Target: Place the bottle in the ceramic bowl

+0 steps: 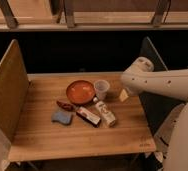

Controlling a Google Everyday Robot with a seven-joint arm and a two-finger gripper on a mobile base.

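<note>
The cream-white bottle (105,113) lies on its side on the wooden table (42,135), cap toward the back, just in front of the translucent cup. The orange-red ceramic bowl (80,92) stands left of the cup, near the table's middle back, with nothing in it. My white arm (162,82) reaches in from the right. The gripper (123,95) is at its end, right of the cup and behind and to the right of the bottle, apart from both. It holds nothing that I can see.
A translucent plastic cup (101,89) stands right beside the bowl. A flat dark-red-and-white box (88,116) lies left of the bottle. A blue sponge (62,117) and a small dark-red item (65,105) lie further left. Upright panels flank the table at left (7,92) and right (154,62).
</note>
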